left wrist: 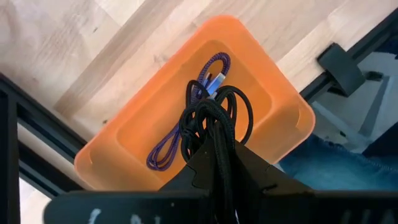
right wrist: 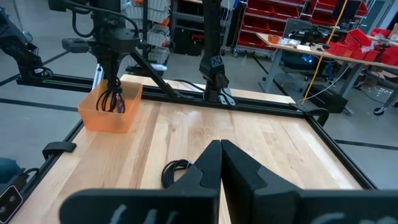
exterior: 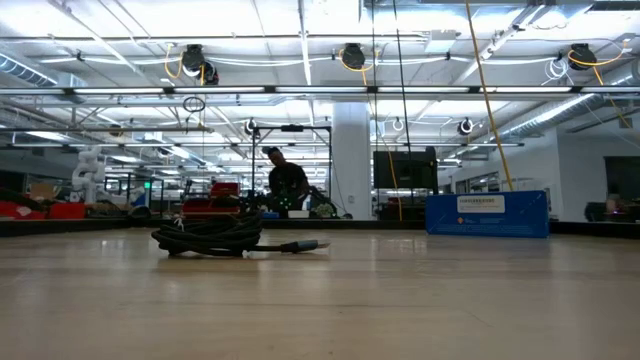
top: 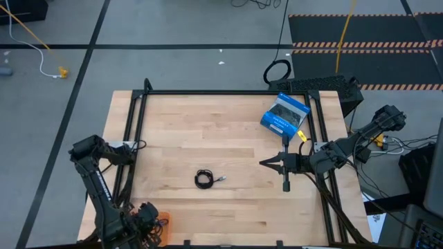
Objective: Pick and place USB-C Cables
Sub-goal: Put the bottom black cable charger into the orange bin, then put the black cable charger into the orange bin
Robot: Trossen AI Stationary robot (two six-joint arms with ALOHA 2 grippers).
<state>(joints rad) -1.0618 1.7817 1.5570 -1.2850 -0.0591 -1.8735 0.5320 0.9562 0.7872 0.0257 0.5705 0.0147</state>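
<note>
Pale matt wood table [top: 228, 124], seemingly unvarnished

From overhead I am seeing the orange bin [top: 158, 220] only as a sliver, with the left gripper [top: 147, 214] and its arm covering the rest and part of the purplish-blue cable inside it. In the left wrist view the loose black cable [left wrist: 214, 121] is running down between the dark fingers [left wrist: 249, 168], so I am seeing where the jaws are meeting it. In the right wrist picture the fingers [right wrist: 221, 168] are hiding part of the coiled black cable.
</note>
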